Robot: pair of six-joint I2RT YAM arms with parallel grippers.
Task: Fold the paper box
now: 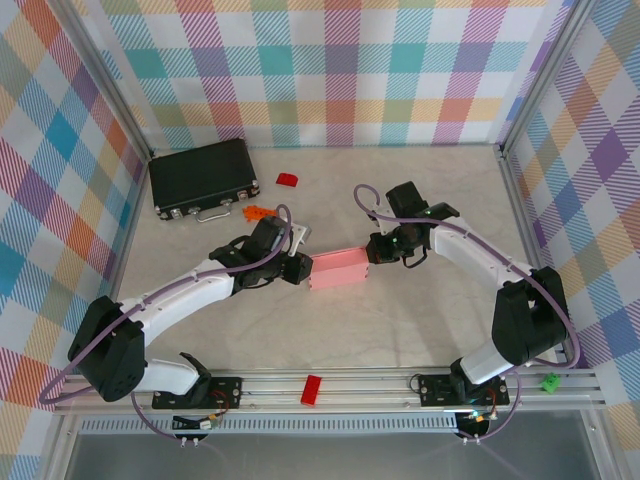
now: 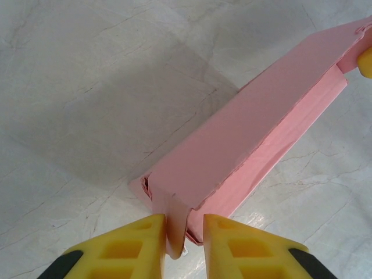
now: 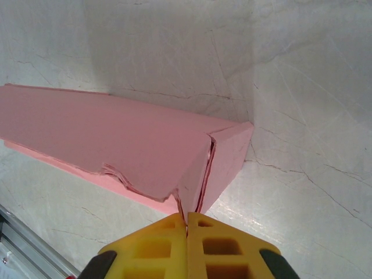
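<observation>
The paper box (image 1: pixel 340 268) is a shallow pale-pink card box held up above mid-table between both arms. At its left end my left gripper (image 1: pixel 303 268) stands slightly open. In the left wrist view the box (image 2: pixel 261 133) sends a small end flap down between that gripper's (image 2: pixel 184 232) yellow fingers; the flap leans on the left finger, with a gap to the right one. My right gripper (image 1: pixel 375 252) is at the box's right end. In the right wrist view it (image 3: pixel 187 224) is shut, pinching the thin card edge at the corner of the box (image 3: pixel 116 133).
A black case (image 1: pixel 203 177) lies at the back left, with a red block (image 1: pixel 287 180) and orange pieces (image 1: pixel 255 212) near it. Another red block (image 1: pixel 311 389) and a green block (image 1: pixel 549 381) sit on the front rail. Checked walls enclose three sides.
</observation>
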